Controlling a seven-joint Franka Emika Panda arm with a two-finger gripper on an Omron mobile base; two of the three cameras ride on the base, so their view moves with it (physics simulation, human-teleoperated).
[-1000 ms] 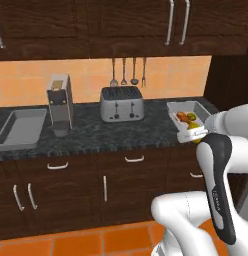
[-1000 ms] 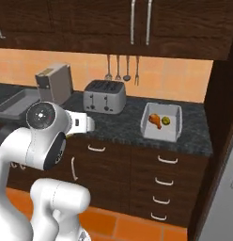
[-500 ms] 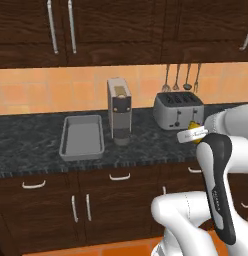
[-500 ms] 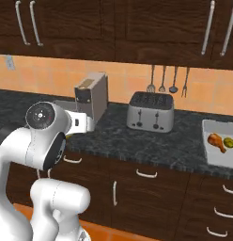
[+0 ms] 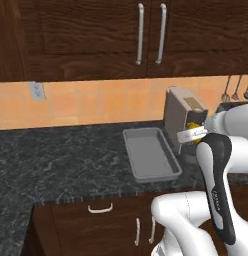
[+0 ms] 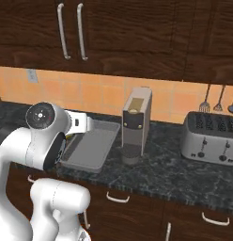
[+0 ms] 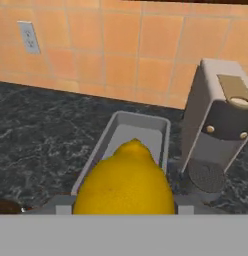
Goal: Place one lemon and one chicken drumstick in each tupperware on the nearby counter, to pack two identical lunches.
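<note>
— Dark speckled bench (image 5: 66,165) under brown cabinets, orange tile behind. Holding anything?

— Yes: tool (image 7: 125,209) pinching a lemon (image 7: 125,187), seen big and yellow low in the hand view; also glimpsed as a yellow spot at the wrist (image 5: 194,126) from the left base view.

— And the target?

— Empty grey tray (image 5: 149,160) lying flat on the bench, just left of the coffee machine (image 5: 185,120), nearly touching its base. Toaster (image 6: 210,136) well to the right, out of the way.

— Best way to finish the step?

— Probably carry the lemon out over the tray's middle, keeping clear of the coffee machine on the right. Lower close to the tray floor before spreading the tool, since a round lemon likely rolls if dropped from height. Favour one end, leaving room for a drumstick beside it.
</note>
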